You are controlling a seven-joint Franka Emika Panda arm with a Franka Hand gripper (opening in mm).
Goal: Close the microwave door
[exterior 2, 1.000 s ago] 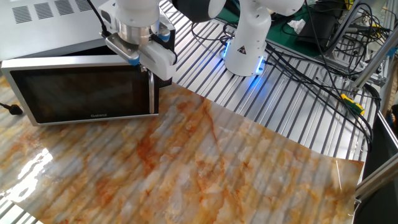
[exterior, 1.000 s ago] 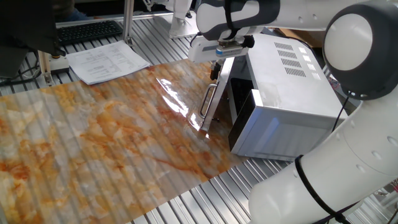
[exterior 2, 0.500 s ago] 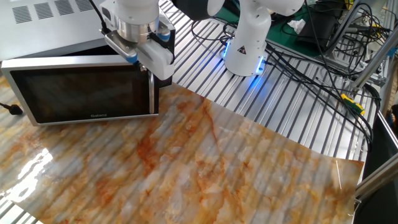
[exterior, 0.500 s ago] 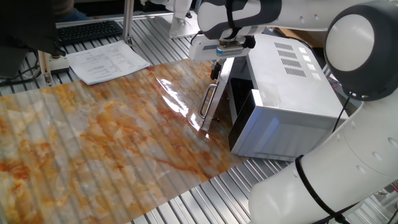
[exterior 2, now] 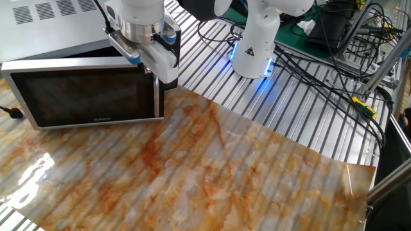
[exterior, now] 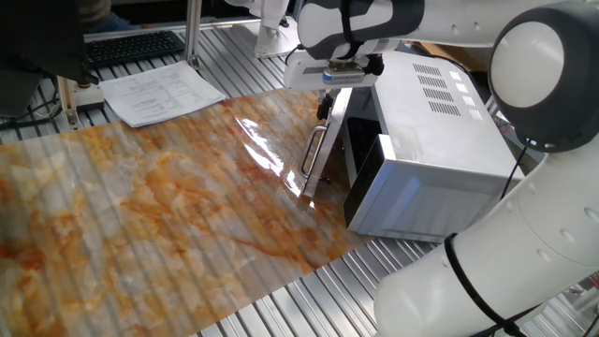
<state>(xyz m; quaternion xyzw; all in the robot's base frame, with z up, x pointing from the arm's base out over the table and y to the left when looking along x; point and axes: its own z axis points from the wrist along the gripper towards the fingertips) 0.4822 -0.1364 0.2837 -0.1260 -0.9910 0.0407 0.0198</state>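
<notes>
Fingertips of the gripper (exterior 2: pixel 154 70) hang at the top corner of the microwave door (exterior 2: pixel 87 96), right above its vertical silver bar handle (exterior 2: pixel 156 95); the fingers are together. From there the white arm (exterior: pixel 524 84) rises over the microwave (exterior: pixel 426 140), bends at a large round joint, and drops down to its base (exterior 2: pixel 255 48), which glows blue on the slatted metal table (exterior 2: pixel 212 83). Seen from the one fixed view, the door stands ajar, swung out from the silver body with a dark gap showing behind it, its lower edge resting near the marbled orange mat (exterior: pixel 150 215). That mat covers most of the table and shines with glare in spots. Papers (exterior: pixel 161 94) and a black keyboard (exterior: pixel 131 45) lie beyond the mat, and a tangle of cables (exterior 2: pixel 334 58) runs past the base.
</notes>
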